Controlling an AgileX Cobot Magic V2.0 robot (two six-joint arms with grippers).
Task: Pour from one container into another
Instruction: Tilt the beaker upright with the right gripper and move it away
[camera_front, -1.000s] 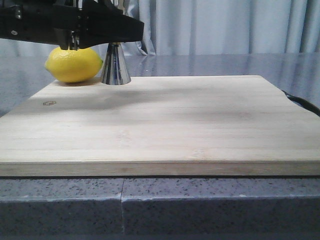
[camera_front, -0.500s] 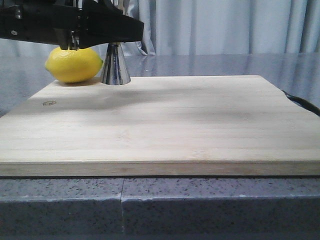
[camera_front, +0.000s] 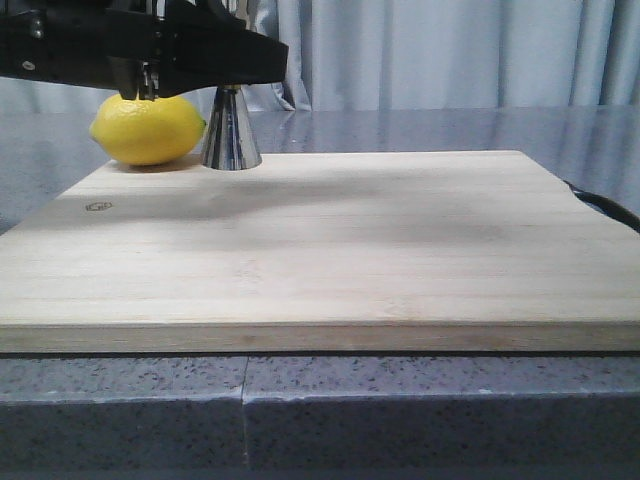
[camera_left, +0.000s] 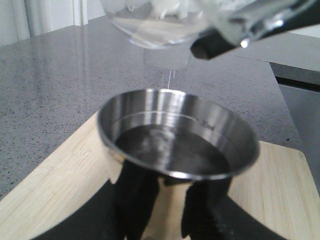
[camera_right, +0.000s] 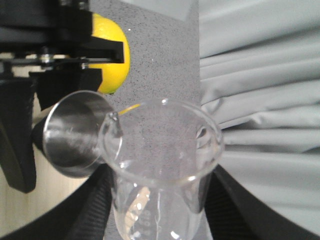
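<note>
Right now your right gripper clamps the beaker, tipped over the jigger, which your left gripper seems to grip at the waist. Tilt faster and liquid overshoots the rim onto the cutting board. The lemon crowds the jigger's side.

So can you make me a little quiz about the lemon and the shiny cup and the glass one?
1. True or false: the lemon sits on the far left corner of the wooden board, beside the steel jigger.
2. Which gripper holds the glass beaker? A) left B) right
3. Fill in: liquid falls in a thin ____ from the beaker into the jigger.

Key: 1 true. 2 B, the right gripper; the left gripper grips the jigger. 3 stream.
</note>
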